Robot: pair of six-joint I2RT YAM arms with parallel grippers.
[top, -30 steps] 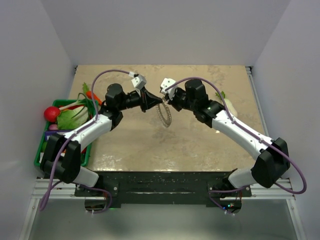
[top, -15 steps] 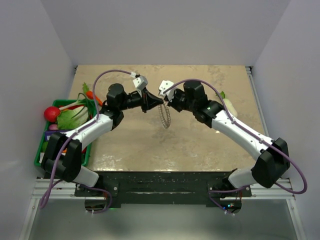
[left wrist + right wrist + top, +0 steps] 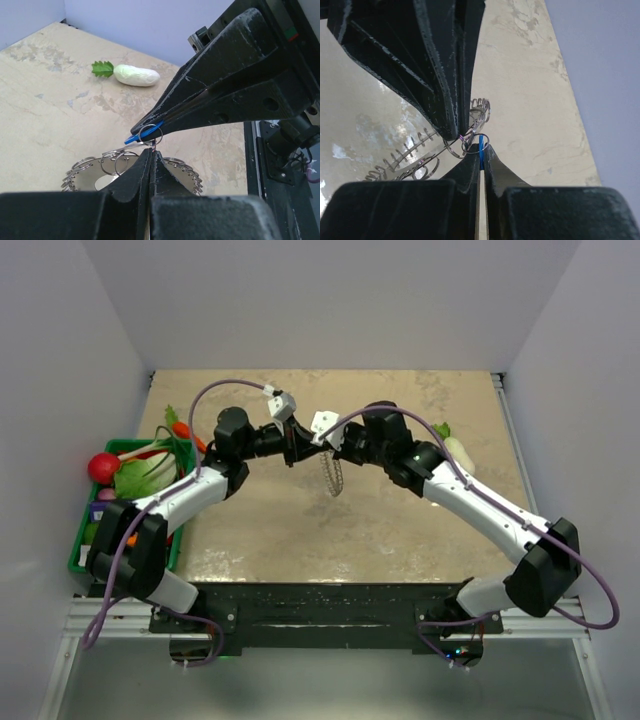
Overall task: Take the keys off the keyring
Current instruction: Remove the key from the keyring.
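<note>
Coiled grey keyring (image 3: 333,477) turned edge-on — left jaws pinch it, right jaws clamp blue-headed key (image 3: 481,151).

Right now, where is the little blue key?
The blue key hangs above the middle of the table, pinched in the right gripper, tip to tip with the left gripper; the keyring dangles below.

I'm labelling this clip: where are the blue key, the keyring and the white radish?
blue key (image 3: 133,139): left wrist view, on the blue sliver that shows.
keyring (image 3: 77,175): left wrist view, on the loop's left arc.
white radish (image 3: 136,76): left wrist view, middle of its white body.
</note>
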